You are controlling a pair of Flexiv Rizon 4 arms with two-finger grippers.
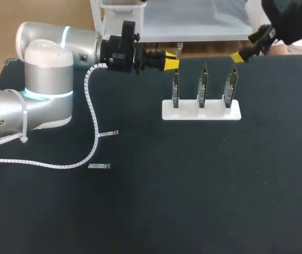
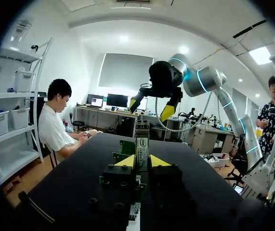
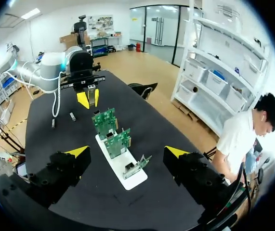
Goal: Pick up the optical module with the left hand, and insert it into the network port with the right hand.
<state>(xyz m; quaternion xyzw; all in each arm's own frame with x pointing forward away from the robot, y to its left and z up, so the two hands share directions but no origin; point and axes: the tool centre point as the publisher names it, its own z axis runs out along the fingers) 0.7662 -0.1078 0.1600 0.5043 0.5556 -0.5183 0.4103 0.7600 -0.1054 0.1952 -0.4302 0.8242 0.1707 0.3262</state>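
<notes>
My left gripper (image 1: 173,64) hovers above the table's far side, left of the boards, shut on a thin silver optical module (image 1: 179,51) that sticks out past its yellow tips. The left wrist view shows the module (image 2: 142,144) upright between the fingers of the left gripper (image 2: 142,161). Three green circuit boards with network ports (image 1: 202,87) stand upright in a white base (image 1: 201,112). At the far right, above and behind the boards, my right gripper (image 1: 248,46) is open and empty. From the right gripper (image 3: 126,152) I look down on the boards (image 3: 118,139) and the left gripper (image 3: 89,99).
Two more small modules lie on the black table, one (image 1: 108,133) left of the base and one (image 1: 99,166) nearer the front. A white spiral cable (image 1: 91,114) hangs from the left arm and drapes onto the table by them.
</notes>
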